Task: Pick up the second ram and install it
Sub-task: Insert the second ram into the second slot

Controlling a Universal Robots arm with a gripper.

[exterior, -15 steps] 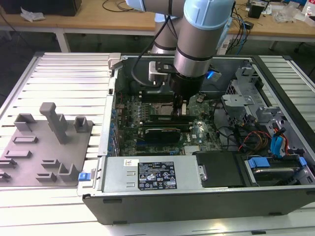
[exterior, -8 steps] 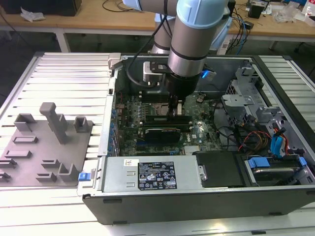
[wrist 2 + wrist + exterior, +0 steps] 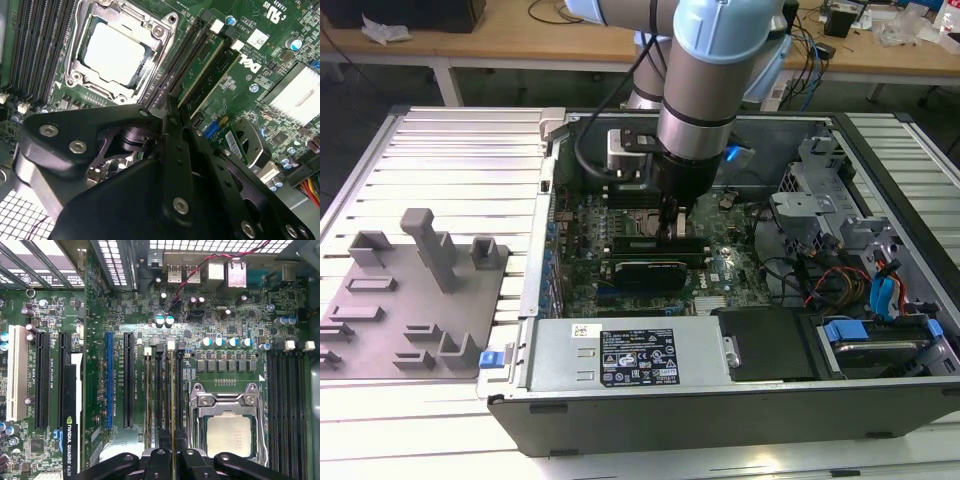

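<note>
- The gripper [image 3: 171, 456] is clamping its fingers on the second ram [image 3: 172, 405], holding it edge-down in a slot beside the processor socket [image 3: 228, 425].
- Installing seems underway; seating is calling for a straight, even press.
- Beyond, the expansion card [image 3: 642, 272] is sitting in its slot.

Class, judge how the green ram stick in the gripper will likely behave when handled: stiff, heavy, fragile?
The second ram looks thin and flat, so probably light and stiff. Gripped by the gripper along its narrow edge, it may tilt easily. Sideways force might crack it.
</note>
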